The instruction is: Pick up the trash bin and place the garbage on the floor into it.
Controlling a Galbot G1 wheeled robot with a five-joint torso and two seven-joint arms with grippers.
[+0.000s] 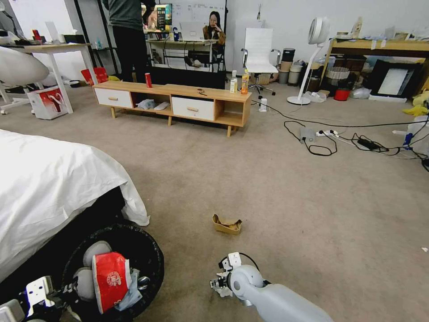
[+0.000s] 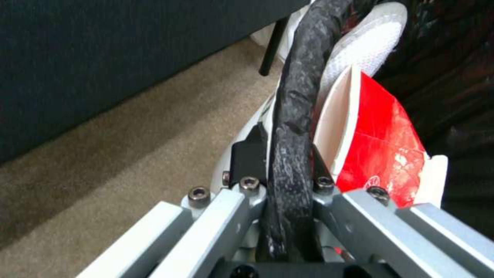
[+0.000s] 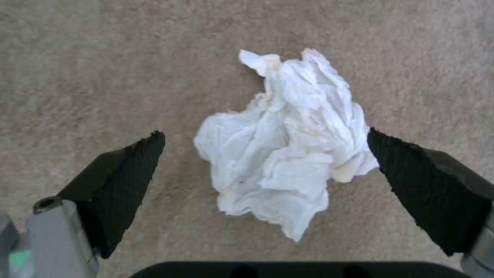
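While the left end effector (image 2: 288, 170) is clamped on the rolled black-bag rim of the trash bin (image 1: 149, 250) at the lower left of the head frame, the right end effector (image 3: 265, 162) hangs low over the floor (image 1: 277, 179) near the bottom centre, its two black pads (image 3: 123, 173) spread apart on either side of a crumpled white tissue (image 3: 283, 146) lying on the carpet, with neither pad touching it. Inside the bin lies a crushed red-and-white cup (image 1: 109, 279) bearing a round white emblem whose writing cannot be read, beside pale rounded items (image 1: 96, 250) and a scrap of light cloth (image 1: 129, 293). In the left wrist frame the same cup (image 2: 376, 146) stands just inside the bag rim (image 2: 296, 116), with white mesh material (image 2: 370, 46) behind it. A tan cardboard tray (image 1: 227, 224) rests on the floor in the lower centre of the head frame, just beyond the right arm. A white-covered bed (image 1: 49, 179) fills the left side. At the upper centre a low wooden bench (image 1: 174, 100) carries an upright red can (image 1: 148, 80), a white carton (image 1: 233, 82) and an orange bottle (image 1: 245, 81); their labels are too small to read. Black cables (image 1: 321, 143) cross the carpet at the upper right.
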